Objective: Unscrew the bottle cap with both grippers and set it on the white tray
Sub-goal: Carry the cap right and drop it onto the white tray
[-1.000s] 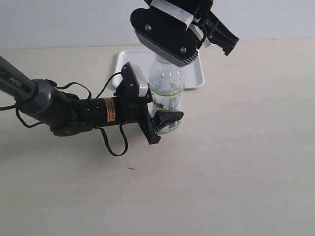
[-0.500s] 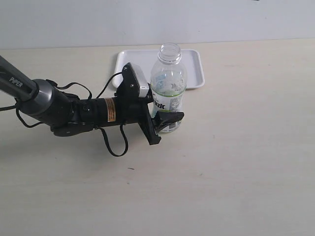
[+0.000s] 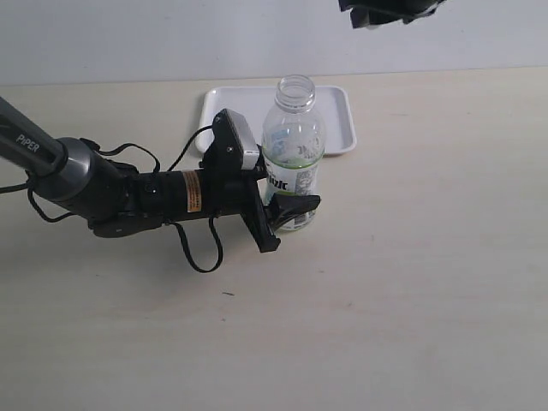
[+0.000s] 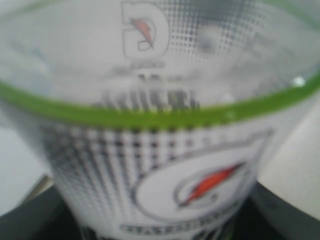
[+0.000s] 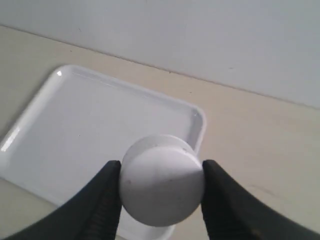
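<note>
While the left gripper (image 3: 287,210) clamps the uncapped bottle (image 3: 293,147) just before the white tray (image 3: 224,109) at the far edge, bare worktop (image 3: 411,282) spreads toward the near and right edges; the right gripper (image 5: 161,200) pinches the bottle cap (image 5: 161,177) above the tray.

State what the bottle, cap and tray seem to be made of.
The bottle: clear plastic, with a see-through wall and printed label. The bottle cap: probably matte white plastic, smooth and opaque. The white tray: glossy plastic or melamine, unclear; its rim glints.
</note>
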Robot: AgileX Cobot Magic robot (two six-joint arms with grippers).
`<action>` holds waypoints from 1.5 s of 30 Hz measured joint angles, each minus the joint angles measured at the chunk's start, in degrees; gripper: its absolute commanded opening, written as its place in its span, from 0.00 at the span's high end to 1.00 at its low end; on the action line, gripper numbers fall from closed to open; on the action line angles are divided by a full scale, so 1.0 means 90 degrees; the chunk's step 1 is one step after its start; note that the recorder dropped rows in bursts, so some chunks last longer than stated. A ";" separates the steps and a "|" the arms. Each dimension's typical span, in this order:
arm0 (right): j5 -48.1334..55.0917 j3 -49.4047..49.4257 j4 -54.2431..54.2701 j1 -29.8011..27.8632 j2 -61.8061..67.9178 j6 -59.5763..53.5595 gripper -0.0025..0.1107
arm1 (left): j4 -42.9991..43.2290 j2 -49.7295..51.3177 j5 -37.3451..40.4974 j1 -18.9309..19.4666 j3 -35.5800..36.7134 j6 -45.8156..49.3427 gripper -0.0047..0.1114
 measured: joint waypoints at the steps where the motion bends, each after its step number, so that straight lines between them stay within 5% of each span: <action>1: -0.0062 -0.0085 0.0184 0.0000 0.0182 0.0017 0.98 | 0.0000 0.0000 0.0000 0.0000 0.0000 0.0000 0.96; 12: -0.0262 -0.0996 0.2367 0.0000 0.1966 -0.0222 0.98 | 0.0000 0.0000 0.0000 0.0000 0.0000 0.0000 0.96; 35: -0.0571 -0.1054 0.2485 0.0000 0.2927 -0.0940 0.98 | 0.0000 0.0000 0.0000 0.0000 0.0000 0.0000 0.96; 45: -0.0621 -0.1054 0.2485 0.0000 0.2927 -0.0940 0.70 | 0.0000 0.0000 0.0000 0.0000 0.0000 0.0011 0.96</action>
